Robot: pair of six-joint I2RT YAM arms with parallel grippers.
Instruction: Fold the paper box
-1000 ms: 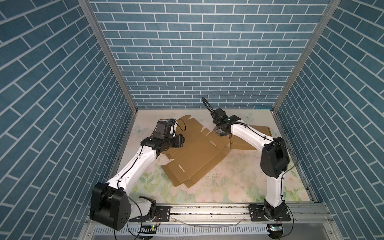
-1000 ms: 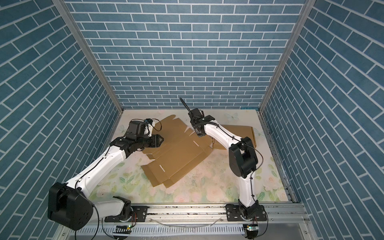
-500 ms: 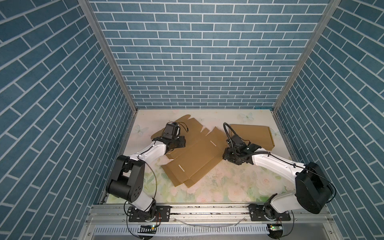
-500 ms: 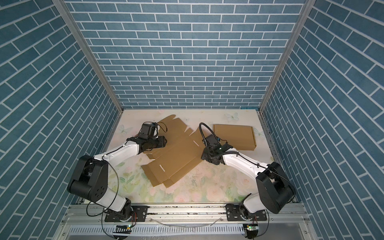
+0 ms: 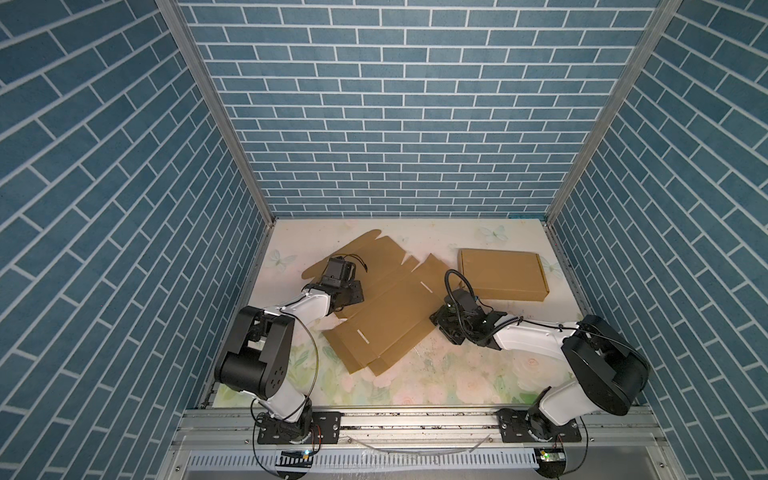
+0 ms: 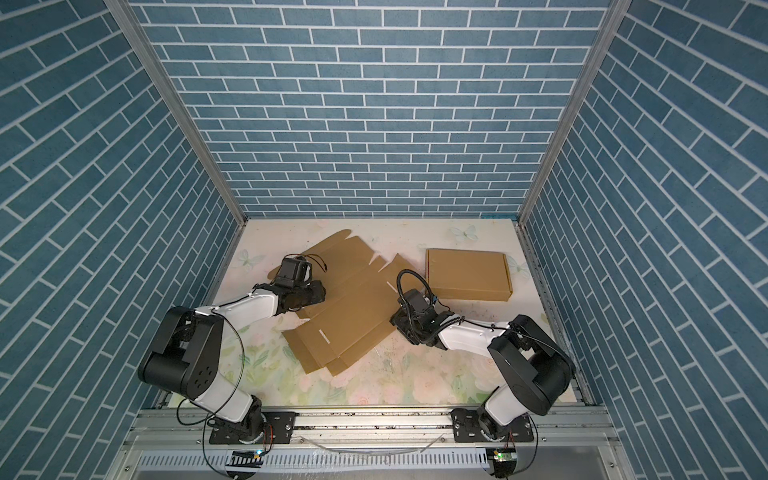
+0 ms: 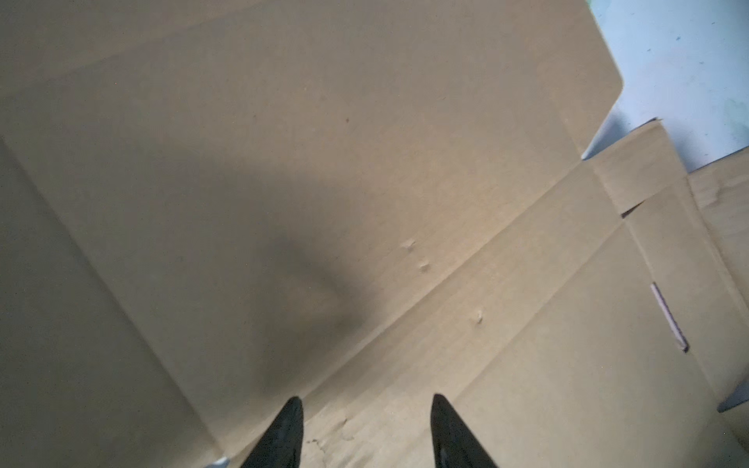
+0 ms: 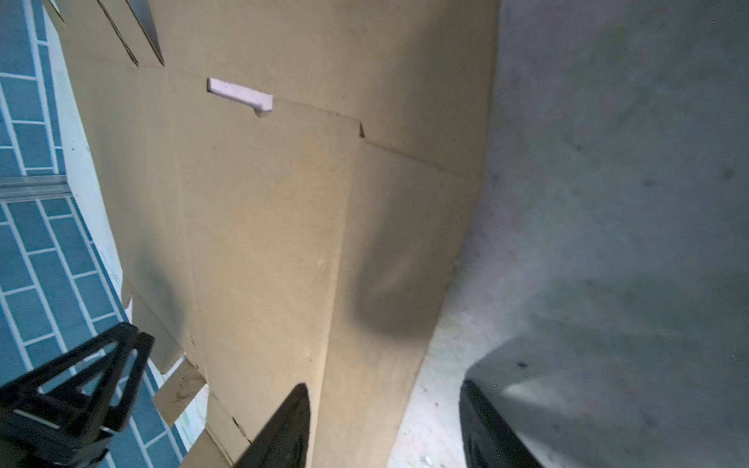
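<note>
- Left pincer [image 7: 366, 399] has its two black fingertips [image 7: 289, 425] spread apart with nothing between them. It is low over the flat cardboard sheet [image 7: 364, 162], and whether the tips touch it I cannot tell.
- In both top views the left pincer [image 5: 352, 292] is over the left part of the sheet, at the end of a white arm reaching in from the left.
- Right pincer [image 8: 384, 387] is spread as well. One fingertip [image 8: 283, 429] is over the sheet's border strip and the other is over the bare table [image 8: 608, 202]. The sheet's edge runs between them, and nothing is clamped.
- In both top views the right pincer [image 5: 442, 328] is down low at the right-hand edge of the sheet.
- The cardboard sheet [image 5: 395, 316] lies unfolded and askew in the middle of the floral table [image 5: 436, 382], with its flaps spread toward the back and the front. Crease lines and a narrow slot [image 5: 426, 286] show on its face.
- A folded box [image 5: 500, 274] of the same brown cardboard lies closed at the back right of the table, just beside the sheet's far right corner. I cannot tell whether the two touch.
- Blue brick walls [image 5: 395, 104] close the table in on three sides.
</note>
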